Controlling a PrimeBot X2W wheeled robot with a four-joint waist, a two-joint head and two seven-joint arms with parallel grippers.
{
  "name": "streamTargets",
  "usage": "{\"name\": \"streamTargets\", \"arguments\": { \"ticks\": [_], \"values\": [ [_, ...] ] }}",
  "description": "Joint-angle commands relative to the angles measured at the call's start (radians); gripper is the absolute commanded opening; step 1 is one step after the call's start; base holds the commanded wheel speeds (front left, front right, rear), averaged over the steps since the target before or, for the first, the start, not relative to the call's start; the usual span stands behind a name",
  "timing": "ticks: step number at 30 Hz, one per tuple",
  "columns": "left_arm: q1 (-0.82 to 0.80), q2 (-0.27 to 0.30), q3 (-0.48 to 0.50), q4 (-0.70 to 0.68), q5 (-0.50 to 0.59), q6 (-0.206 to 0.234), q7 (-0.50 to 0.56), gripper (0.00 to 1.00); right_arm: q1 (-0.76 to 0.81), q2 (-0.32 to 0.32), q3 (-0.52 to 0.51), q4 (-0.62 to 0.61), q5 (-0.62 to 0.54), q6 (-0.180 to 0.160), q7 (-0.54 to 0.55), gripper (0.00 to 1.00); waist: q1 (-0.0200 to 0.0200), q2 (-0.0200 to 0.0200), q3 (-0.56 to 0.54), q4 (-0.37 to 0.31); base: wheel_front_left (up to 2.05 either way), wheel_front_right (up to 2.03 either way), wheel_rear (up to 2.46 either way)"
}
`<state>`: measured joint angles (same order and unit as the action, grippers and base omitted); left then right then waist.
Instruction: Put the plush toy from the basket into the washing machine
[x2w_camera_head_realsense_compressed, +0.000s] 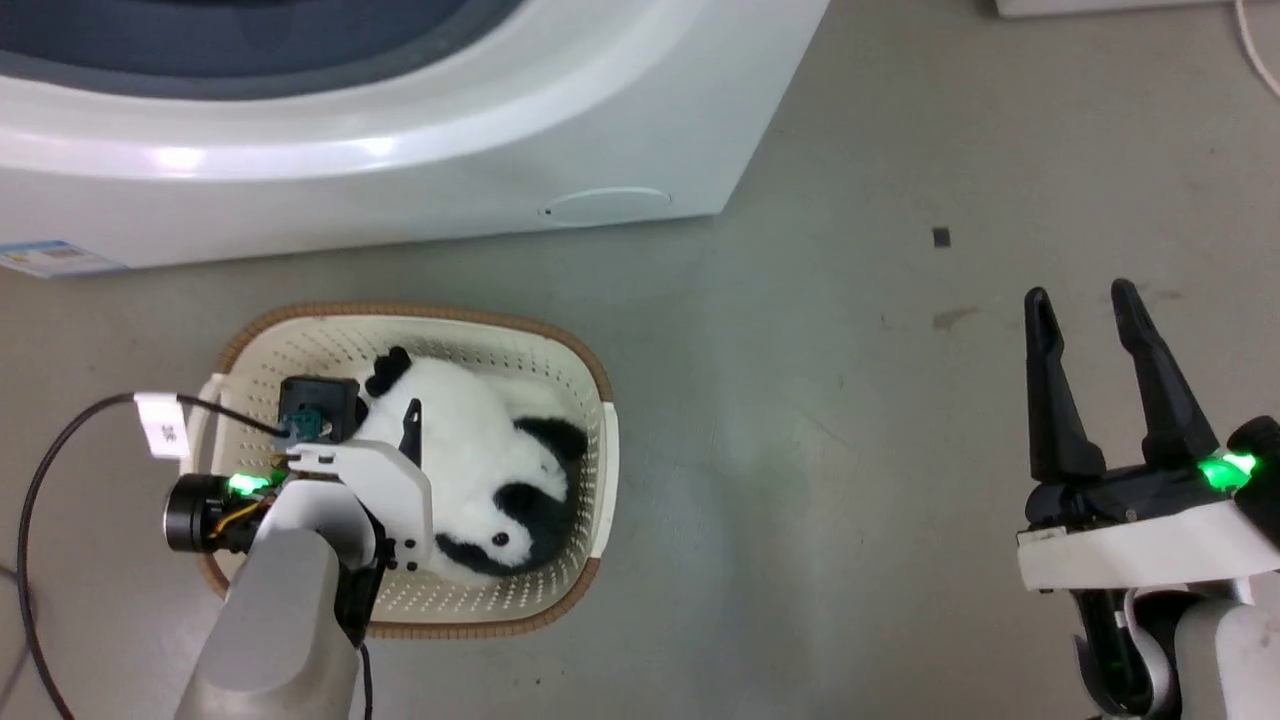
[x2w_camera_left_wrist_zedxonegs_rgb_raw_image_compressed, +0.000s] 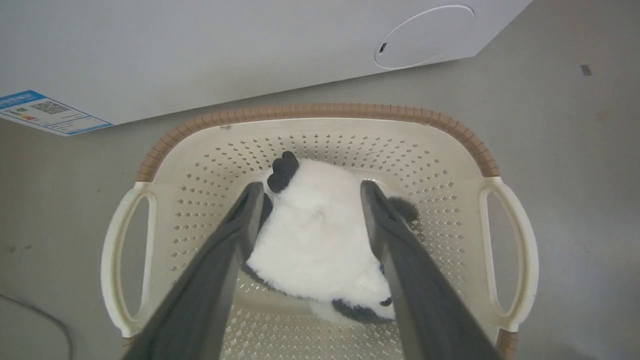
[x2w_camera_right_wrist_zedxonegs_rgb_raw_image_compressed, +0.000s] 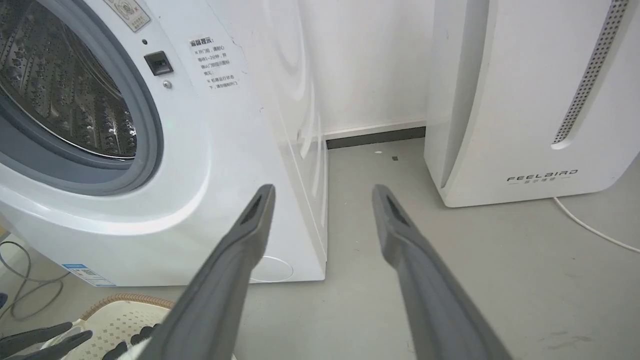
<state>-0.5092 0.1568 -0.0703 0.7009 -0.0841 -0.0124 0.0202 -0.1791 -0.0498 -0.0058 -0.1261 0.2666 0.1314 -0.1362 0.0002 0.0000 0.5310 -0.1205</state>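
While the plush toy (x2w_camera_head_realsense_compressed: 480, 470) lies inside the basket (x2w_camera_head_realsense_compressed: 420, 310), on its cream floor, the left gripper (x2w_camera_left_wrist_zedxonegs_rgb_raw_image_compressed: 311, 189) reaches down into the basket with its fingers (x2w_camera_left_wrist_zedxonegs_rgb_raw_image_compressed: 235, 240) spread wide, one on each side of the panda's white body. They are close against the fur, but I cannot tell if they press it; they are not closed on it. The panda's head points to the basket's side away from the washing machine (x2w_camera_head_realsense_compressed: 420, 160), which stands just beyond the basket's brown rim, its round opening showing the steel drum (x2w_camera_right_wrist_zedxonegs_rgb_raw_image_compressed: 65, 90). Well apart from the basket, the right gripper (x2w_camera_head_realsense_compressed: 1082, 295) hangs above the grey floor (x2w_camera_head_realsense_compressed: 850, 450), fingers parted and empty
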Motion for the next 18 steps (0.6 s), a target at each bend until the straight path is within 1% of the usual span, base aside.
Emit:
{"name": "streamTargets", "arguments": {
  "ticks": [1,11,18],
  "values": [
    [-0.038,0.012,-0.006,0.030,-0.007,-0.007,0.012,1.00,-0.028,0.000,0.000,-0.013,0.012,0.000,-0.012,1.00,-0.0002,0.0000,0.043,-0.007,0.00,0.00,0.00],
    [-0.151,0.041,-0.057,0.133,-0.002,-0.042,0.112,1.00,-0.068,0.000,0.003,-0.041,0.044,0.000,-0.033,1.00,-0.0002,0.0000,0.166,-0.021,0.00,0.00,0.00],
    [-0.229,0.060,-0.095,0.205,0.005,-0.047,0.180,1.00,-0.093,0.000,0.003,-0.056,0.064,0.000,-0.048,1.00,-0.0002,0.0000,0.241,-0.033,0.00,0.00,0.00]
  ]
}}
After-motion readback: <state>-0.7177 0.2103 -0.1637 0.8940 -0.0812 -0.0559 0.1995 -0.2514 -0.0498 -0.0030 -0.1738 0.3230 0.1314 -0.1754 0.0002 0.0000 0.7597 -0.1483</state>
